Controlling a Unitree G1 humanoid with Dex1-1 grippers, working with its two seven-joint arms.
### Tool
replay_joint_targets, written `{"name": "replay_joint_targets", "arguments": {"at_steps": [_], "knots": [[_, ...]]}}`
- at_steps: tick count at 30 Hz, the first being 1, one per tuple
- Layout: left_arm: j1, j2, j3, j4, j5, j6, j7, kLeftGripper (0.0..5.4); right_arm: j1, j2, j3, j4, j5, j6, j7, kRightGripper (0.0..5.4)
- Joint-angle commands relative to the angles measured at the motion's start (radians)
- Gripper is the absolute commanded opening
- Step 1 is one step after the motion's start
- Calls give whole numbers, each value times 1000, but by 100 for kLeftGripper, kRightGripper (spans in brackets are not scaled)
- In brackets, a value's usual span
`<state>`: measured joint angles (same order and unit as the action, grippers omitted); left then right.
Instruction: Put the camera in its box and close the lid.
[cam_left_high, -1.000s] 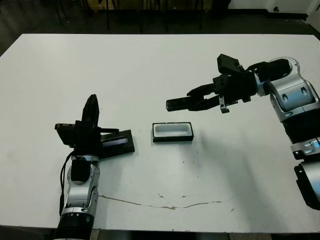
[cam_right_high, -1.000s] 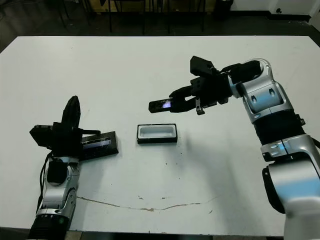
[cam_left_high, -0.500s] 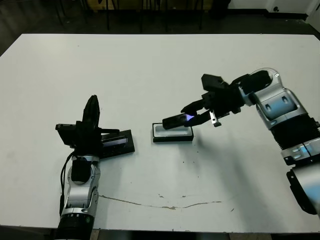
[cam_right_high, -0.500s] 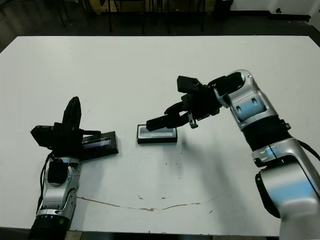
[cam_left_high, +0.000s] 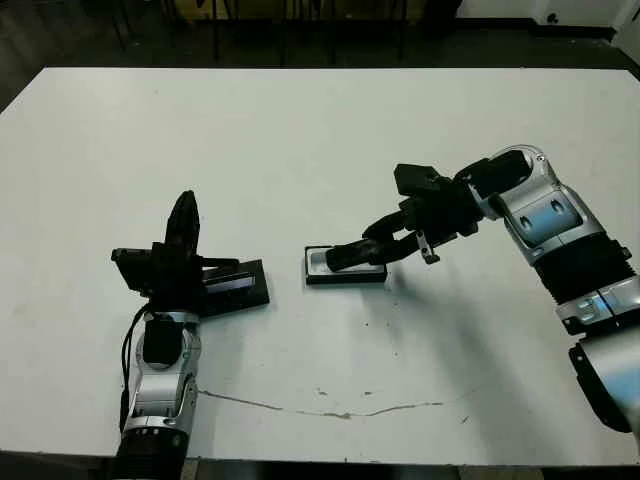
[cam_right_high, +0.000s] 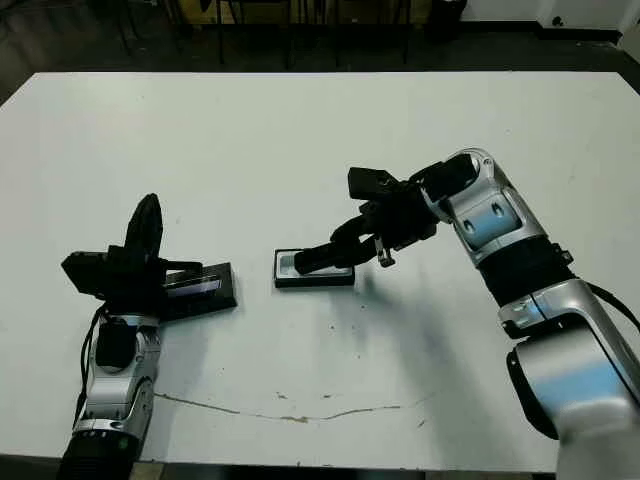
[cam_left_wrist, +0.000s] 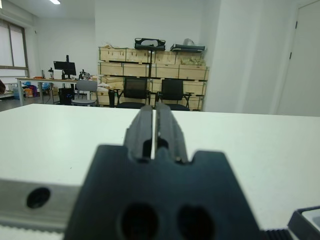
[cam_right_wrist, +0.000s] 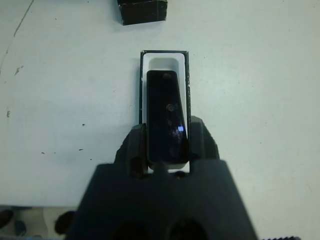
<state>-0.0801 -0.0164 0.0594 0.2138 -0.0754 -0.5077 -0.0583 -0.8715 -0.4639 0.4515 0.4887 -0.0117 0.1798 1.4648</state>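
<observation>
Right gripper (cam_left_high: 352, 255) has dropped from mid-air over 1 s to the box (cam_left_high: 345, 268) at frame centre, pinching the camera (cam_right_wrist: 166, 114) between both fingers. The camera now hangs lined up over the white lining, low but likely not seated yet; release looks next. The lid (cam_left_high: 235, 288) lies lower left, beside the left gripper (cam_left_high: 183, 225), fingers pressed together, empty. Lid untouched.
</observation>
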Motion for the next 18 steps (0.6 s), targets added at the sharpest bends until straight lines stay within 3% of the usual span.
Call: {"name": "replay_joint_targets", "arguments": {"at_steps": [1,18], "knots": [[37,-4,-3,17,4,26,3,0,31,12,12,9,-12,-20,-1,68],[47,-9,-7,15,10,22,12,0,35,87,46,-38,-66,82,-73,68]]}}
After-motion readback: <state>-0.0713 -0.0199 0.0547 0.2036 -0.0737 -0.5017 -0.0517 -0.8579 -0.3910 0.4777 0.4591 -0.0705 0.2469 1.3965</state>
